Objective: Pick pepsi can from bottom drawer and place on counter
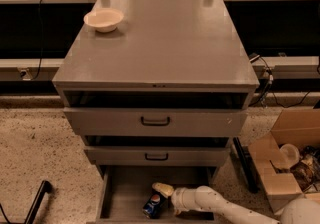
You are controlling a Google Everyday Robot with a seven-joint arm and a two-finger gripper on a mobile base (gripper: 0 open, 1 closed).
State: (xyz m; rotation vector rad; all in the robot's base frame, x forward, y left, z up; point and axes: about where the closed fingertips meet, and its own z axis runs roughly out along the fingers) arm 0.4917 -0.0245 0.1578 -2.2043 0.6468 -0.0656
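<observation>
The pepsi can (152,205) is small and blue with its round logo showing. It lies on its side on the grey floor of the open bottom drawer (122,193). My gripper (164,197) reaches into the drawer from the right on a white arm. One cream finger (162,188) lies just above and right of the can's top, close to it; the other finger is hidden. The counter (165,43) is the flat grey cabinet top above.
A white bowl (103,19) sits at the counter's back left. The two upper drawers (155,120) are slightly pulled out above the bottom one. An open cardboard box (287,160) with clutter stands on the speckled floor at right. A black bar (37,200) lies at lower left.
</observation>
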